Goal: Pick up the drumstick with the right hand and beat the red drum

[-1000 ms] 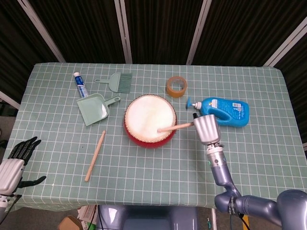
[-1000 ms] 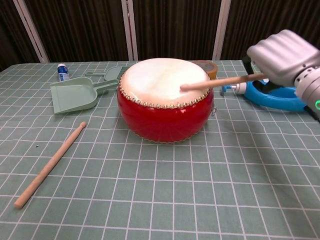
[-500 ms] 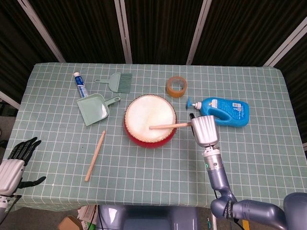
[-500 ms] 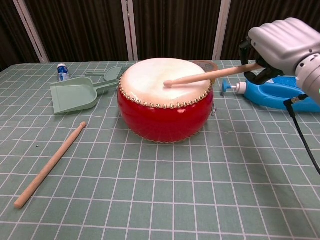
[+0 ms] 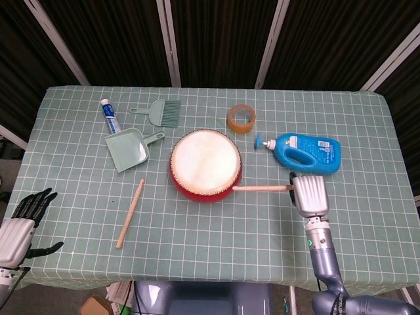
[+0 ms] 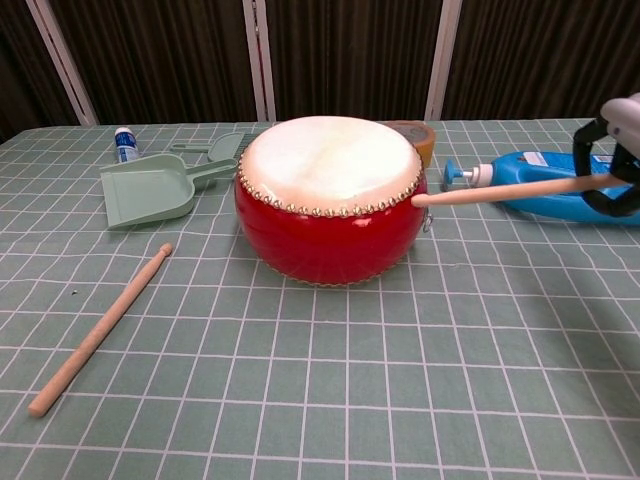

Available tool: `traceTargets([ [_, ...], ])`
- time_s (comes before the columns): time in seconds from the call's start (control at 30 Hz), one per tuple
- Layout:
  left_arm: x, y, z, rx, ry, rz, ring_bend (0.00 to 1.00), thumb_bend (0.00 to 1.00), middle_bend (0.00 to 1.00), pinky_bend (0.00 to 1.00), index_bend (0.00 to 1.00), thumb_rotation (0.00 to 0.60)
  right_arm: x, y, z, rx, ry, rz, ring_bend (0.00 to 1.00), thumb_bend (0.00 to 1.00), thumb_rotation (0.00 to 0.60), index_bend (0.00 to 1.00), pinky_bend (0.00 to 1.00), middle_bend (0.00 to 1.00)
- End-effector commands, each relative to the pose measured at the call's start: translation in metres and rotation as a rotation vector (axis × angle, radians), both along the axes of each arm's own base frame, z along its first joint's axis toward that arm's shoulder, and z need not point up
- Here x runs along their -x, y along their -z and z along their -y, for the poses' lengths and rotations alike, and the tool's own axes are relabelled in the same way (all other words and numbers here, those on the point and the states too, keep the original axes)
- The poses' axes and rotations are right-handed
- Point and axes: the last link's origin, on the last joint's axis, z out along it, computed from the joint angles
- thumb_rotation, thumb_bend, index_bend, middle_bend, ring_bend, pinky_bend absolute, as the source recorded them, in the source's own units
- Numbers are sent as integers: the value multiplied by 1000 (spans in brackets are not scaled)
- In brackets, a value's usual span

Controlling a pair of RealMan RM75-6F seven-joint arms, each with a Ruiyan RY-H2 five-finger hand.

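The red drum (image 5: 205, 165) (image 6: 332, 200) with its white skin stands mid-table. My right hand (image 5: 309, 195) (image 6: 616, 155) grips a wooden drumstick (image 5: 261, 188) (image 6: 497, 190) to the drum's right; the stick lies level, its tip beside the drum's right rim, off the skin. A second drumstick (image 5: 130, 213) (image 6: 100, 328) lies loose on the cloth left of the drum. My left hand (image 5: 23, 221) hangs open off the table's near-left corner, holding nothing.
A blue bottle (image 5: 305, 152) (image 6: 545, 185) lies behind my right hand. A tape roll (image 5: 241, 118) sits behind the drum. A green dustpan (image 5: 130, 148) (image 6: 155, 187), brush (image 5: 159, 111) and small white tube (image 5: 109, 115) lie at the back left.
My right hand has pulled to the right and toward the front edge, drawing the stick's tip off the drum skin to just outside the right rim. The left hand has not moved.
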Motion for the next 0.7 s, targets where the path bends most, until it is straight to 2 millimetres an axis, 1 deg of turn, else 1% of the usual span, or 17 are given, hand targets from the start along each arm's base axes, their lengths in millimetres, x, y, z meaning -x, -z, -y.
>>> traceTargets([
  [0.03, 0, 1, 0, -2, 5, -5, 0, 0, 0, 3, 0, 600, 13, -3, -11, -15, 49, 10, 1000, 807, 600, 966, 938, 1000],
  [0.17, -1, 1, 1, -5, 7, -9, 0, 0, 0, 3, 0, 600, 26, -1, -22, -42, 98, 11, 1000, 807, 600, 966, 937, 1000],
  [0.37, 0, 2, 1, -6, 6, -13, 0, 0, 0, 3, 0, 600, 47, 13, -40, -114, 163, -34, 1000, 807, 600, 966, 938, 1000],
  [0.5, 0, 2, 1, -8, 7, -15, 0, 0, 0, 3, 0, 600, 53, 22, -47, -145, 183, -38, 1000, 807, 600, 966, 937, 1000],
  [0.67, 0, 2, 1, -7, 8, -20, 0, 0, 0, 3, 0, 600, 55, 28, -50, -157, 182, -38, 1000, 807, 600, 965, 938, 1000],
  [0.7, 0, 2, 1, -8, 9, -20, 0, 0, 0, 3, 0, 600, 55, 28, -50, -156, 181, -37, 1000, 807, 600, 949, 938, 1000],
])
